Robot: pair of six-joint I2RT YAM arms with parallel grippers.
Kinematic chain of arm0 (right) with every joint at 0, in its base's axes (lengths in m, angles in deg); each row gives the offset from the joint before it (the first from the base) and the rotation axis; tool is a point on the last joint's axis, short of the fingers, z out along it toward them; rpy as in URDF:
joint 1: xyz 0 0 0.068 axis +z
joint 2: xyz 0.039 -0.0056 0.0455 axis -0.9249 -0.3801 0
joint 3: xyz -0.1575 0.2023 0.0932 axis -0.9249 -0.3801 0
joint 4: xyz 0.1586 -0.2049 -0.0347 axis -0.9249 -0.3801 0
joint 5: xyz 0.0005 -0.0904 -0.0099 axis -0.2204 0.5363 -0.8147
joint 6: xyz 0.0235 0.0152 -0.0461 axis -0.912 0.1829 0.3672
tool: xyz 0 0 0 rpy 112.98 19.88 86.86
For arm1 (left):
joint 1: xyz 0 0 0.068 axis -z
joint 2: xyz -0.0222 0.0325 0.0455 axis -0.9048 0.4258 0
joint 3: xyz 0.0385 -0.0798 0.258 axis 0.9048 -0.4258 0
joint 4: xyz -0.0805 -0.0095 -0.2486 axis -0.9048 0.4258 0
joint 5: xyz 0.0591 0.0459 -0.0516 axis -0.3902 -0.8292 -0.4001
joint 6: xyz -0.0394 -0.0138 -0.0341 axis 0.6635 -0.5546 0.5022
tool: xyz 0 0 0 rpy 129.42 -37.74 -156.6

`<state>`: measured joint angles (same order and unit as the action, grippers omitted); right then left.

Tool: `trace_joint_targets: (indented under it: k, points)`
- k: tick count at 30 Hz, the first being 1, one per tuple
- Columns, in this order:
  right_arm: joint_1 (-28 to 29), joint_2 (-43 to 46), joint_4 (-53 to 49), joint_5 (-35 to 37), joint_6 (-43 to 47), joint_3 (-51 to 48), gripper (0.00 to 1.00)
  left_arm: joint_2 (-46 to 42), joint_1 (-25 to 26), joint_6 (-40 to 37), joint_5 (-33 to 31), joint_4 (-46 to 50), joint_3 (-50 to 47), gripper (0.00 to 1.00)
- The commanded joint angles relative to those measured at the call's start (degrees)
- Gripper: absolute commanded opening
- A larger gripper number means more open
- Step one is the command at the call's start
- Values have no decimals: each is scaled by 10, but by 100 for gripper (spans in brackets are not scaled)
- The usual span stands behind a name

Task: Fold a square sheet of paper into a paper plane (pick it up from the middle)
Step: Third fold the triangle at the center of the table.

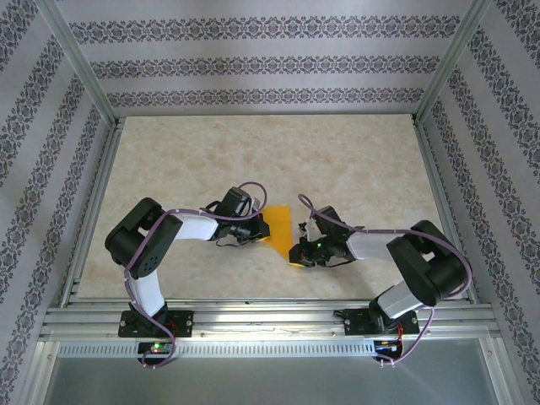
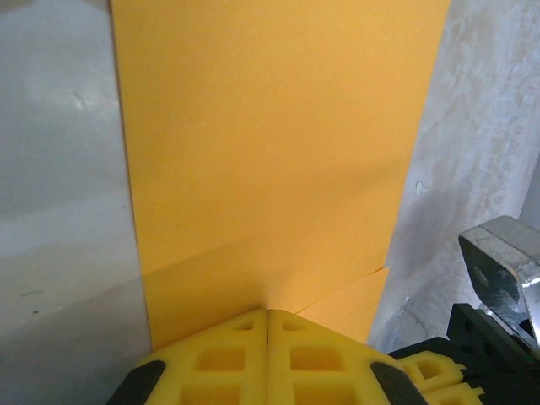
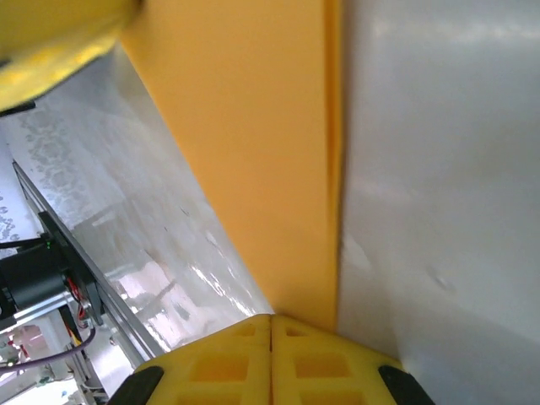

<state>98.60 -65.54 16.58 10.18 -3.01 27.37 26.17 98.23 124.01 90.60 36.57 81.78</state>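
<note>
A pale marbled table (image 1: 253, 152) sits inside patterned wallpaper walls (image 1: 253, 51) and an aluminium frame (image 1: 270, 314), with open tabletop across the upper half and down both sides. Just below the picture's centre lies the orange-yellow sheet of paper (image 1: 279, 224) (partly folded, a flap edge showing), well apart from every table edge. The left gripper (image 1: 259, 229) meets it from the left and the right gripper (image 1: 299, 253) from the lower right, each with fingers pressed together and tips at the paper; whether either pinches it I cannot tell.

Bright even light; soft shadows; wrist close-ups slightly blurred.
</note>
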Motion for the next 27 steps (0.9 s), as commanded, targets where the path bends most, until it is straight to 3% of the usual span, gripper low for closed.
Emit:
trace_joint_targets:
  k: [1,7,13,20,27]
  points:
    - [-21,31,-48,-4,11,-21,7,3,2,-3,-49,60,-17,0]
    - [-46,75,-67,22,20,13,9,-17,3,68,-75,0,-57,0]
    - [-45,36,-63,43,33,76,16,-68,23,115,-140,-22,-73,0]
    - [-33,-37,-59,41,54,140,25,-120,29,86,-165,5,-68,21]
    - [-28,-79,-41,29,54,156,28,-138,13,58,-153,35,-65,28]
